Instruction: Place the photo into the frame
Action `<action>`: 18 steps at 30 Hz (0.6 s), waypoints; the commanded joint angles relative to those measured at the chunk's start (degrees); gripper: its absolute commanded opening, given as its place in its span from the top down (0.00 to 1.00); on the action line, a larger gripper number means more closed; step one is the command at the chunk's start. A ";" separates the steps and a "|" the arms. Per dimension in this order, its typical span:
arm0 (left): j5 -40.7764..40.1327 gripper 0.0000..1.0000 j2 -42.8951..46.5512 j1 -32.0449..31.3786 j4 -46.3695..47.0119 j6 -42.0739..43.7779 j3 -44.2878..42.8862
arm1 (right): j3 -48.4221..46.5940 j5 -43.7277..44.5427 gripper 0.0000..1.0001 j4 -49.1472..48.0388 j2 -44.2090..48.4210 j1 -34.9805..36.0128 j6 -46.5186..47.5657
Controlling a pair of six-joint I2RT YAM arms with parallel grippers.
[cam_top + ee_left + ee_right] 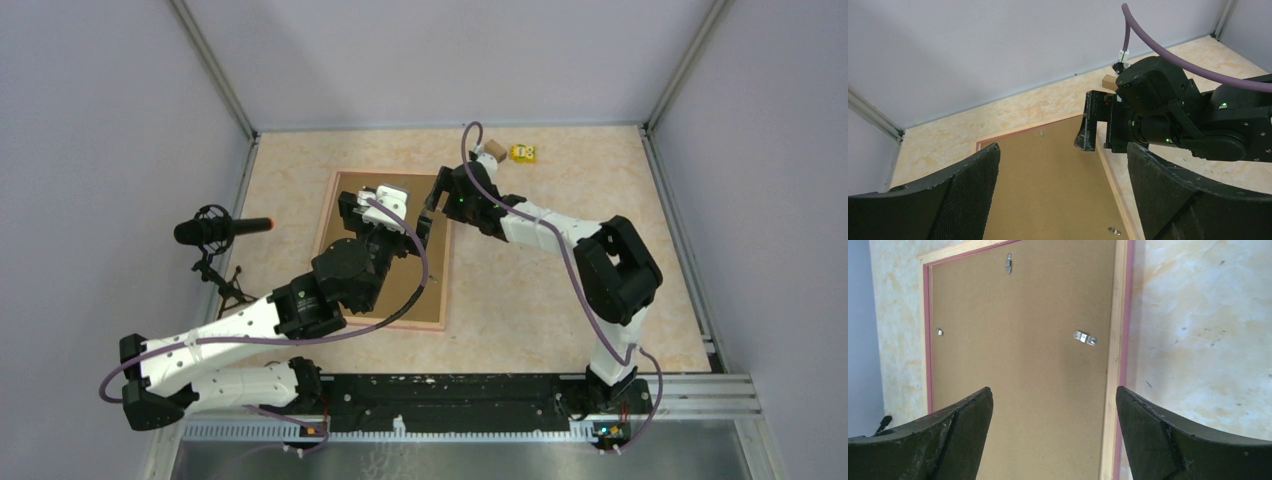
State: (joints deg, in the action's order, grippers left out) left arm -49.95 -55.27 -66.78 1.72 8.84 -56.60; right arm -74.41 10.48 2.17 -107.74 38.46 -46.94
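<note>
The frame (446, 270) lies face down on the table, its light-wood, pink-edged rails around a brown backing board (410, 295). The photo is hidden from view. My left gripper (372, 208) is open and empty above the board's far half; the left wrist view shows its jaws wide apart (1063, 150) over the board (1048, 185) and the right rail (1115, 190). My right gripper (432, 212) is open and empty at the frame's far right corner. In the right wrist view its jaws (1053, 390) straddle the board (1018, 340) and the rail (1115, 340).
Small metal clips (1084, 337) sit along the board's edges. A microphone on a stand (222, 230) is at the left. A small wooden piece (492, 150) and a yellow object (522, 153) lie at the back. Walls enclose the table.
</note>
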 commanded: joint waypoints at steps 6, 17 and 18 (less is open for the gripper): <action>-0.03 0.01 -0.44 0.33 1.58 -0.80 -1.65 | -12.89 4.52 0.11 13.71 -1.29 1.01 8.34; -0.30 0.01 -0.23 0.32 1.71 -0.76 -1.50 | -26.45 -5.24 0.33 26.33 -15.06 1.01 10.21; -0.38 0.01 -0.38 0.34 1.71 -0.69 -1.50 | -26.04 -4.99 0.33 26.34 -15.07 1.01 9.99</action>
State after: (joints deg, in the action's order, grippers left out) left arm -49.95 -55.68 -66.76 1.74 8.84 -56.60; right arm -98.39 8.27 23.57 -120.88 38.85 -37.45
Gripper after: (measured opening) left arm 0.987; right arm 0.677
